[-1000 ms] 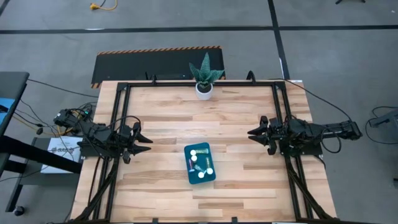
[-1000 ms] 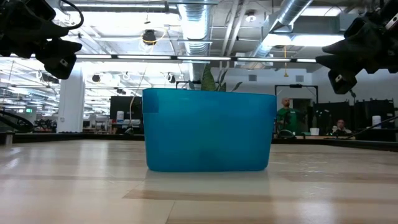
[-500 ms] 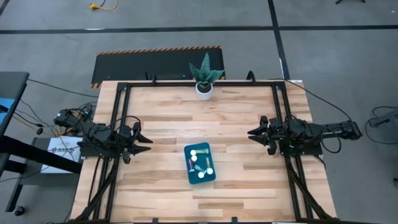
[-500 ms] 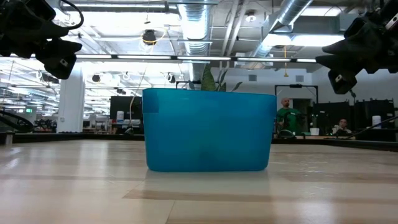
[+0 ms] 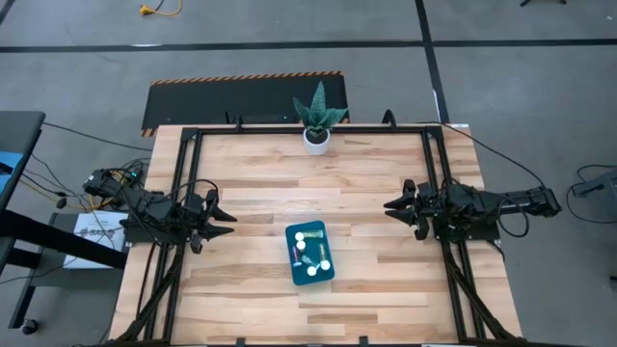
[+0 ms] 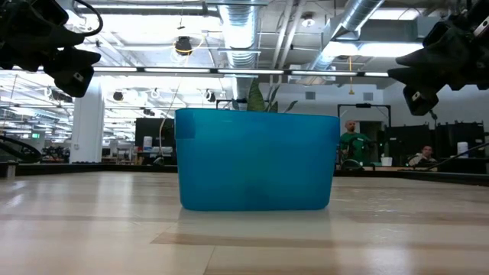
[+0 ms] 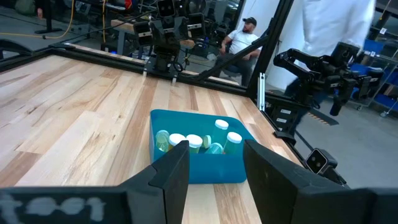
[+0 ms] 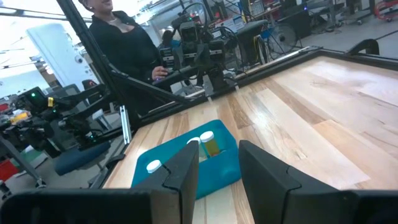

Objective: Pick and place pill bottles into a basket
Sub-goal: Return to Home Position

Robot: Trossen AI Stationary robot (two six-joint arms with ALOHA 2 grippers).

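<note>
The teal-blue basket [image 5: 309,253] rests on its flat bottom on the wooden table, a little toward the near edge; it also shows in the low view [image 6: 256,160], the left wrist view [image 7: 198,159] and the right wrist view [image 8: 186,163]. Several pill bottles [image 5: 314,253] lie inside it; their bright tops show in the left wrist view [image 7: 194,142] and the right wrist view [image 8: 207,141]. My left gripper [image 5: 229,225] hangs open and empty above the table's left side. My right gripper [image 5: 389,206] hangs open and empty above the right side.
A small white pot with a green plant [image 5: 317,118] stands at the table's far edge. Black frame rails [image 5: 183,183] run along the table's left, right and far sides. People show in the room beyond the table [image 7: 244,37] [image 8: 118,43].
</note>
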